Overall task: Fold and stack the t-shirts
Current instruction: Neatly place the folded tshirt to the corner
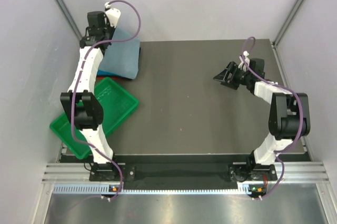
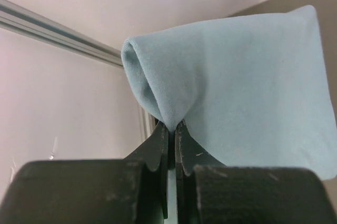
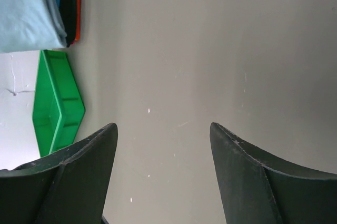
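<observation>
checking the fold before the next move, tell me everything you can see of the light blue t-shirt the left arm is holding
The light blue t-shirt is soft, fine-knit cloth, folded into a rough rectangle at the far left corner of the table. It lies on top of bright blue, black and orange-red cloth layers. The left gripper has its fingers shut on one edge, pinching it up into a rounded loop.

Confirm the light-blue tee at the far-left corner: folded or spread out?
Folded: the tee is a compact rectangle atop the pile, its doubled edge pinched in the shut left gripper.
</observation>
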You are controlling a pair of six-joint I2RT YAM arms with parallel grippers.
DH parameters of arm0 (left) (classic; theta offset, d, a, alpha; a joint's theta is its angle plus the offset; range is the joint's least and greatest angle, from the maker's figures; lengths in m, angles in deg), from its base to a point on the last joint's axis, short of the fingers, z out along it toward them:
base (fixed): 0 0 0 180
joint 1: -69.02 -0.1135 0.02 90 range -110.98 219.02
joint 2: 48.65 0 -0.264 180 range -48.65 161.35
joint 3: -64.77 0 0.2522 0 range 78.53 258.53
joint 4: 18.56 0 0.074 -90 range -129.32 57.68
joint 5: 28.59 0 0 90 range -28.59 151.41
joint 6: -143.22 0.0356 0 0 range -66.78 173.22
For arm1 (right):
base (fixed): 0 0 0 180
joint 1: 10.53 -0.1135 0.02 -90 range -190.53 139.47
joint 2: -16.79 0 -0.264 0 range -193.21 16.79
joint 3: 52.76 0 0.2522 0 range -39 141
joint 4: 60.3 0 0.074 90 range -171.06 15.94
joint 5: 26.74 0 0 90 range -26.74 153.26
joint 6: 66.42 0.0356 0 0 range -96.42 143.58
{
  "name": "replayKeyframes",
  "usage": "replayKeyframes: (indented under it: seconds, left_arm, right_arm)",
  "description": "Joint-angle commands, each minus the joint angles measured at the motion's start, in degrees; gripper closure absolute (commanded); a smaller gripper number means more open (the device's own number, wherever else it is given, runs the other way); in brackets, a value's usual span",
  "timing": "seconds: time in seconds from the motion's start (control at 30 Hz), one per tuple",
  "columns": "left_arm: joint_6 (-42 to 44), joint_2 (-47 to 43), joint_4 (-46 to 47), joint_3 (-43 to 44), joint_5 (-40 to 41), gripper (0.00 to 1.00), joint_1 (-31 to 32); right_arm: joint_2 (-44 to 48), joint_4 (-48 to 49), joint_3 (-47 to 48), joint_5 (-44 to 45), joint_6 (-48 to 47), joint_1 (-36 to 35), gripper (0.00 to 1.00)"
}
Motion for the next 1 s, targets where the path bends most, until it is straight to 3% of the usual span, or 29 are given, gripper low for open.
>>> replayKeyframes:
  seconds: [0.0, 0.23, 0.47, 0.7, 0.97]
  left_arm:
    - [1.7, -1.0, 10.4, 1.6, -2.5, 1.0, -3.3]
    - [0.1, 0.1, 15.3, -3.3, -8.4, 1.0, -6.4]
    - [-0.8, 2.7, 21.8, -7.6, -8.2, 1.0, -6.6]
    - [-1.6, 9.6, 26.0, -5.7, 1.5, 1.0, -6.6]
    - [-2.0, 16.2, 28.6, -1.1, 6.5, 1.0, -7.1]
  right_arm:
    - [-2.3, 4.4, 2.7, -1.3, 0.5, -0.4, 0.29]
    - [-5.1, 5.1, 3.7, -1.6, -0.2, -0.4, 0.28]
    - [-7.3, 5.8, 4.4, -2.3, -0.3, -0.4, 0.28]
    - [-8.2, 6.1, 5.1, -2.2, -0.3, -0.4, 0.28]
    - [-9.9, 6.2, 6.1, -1.9, -0.4, -0.4, 0.28]
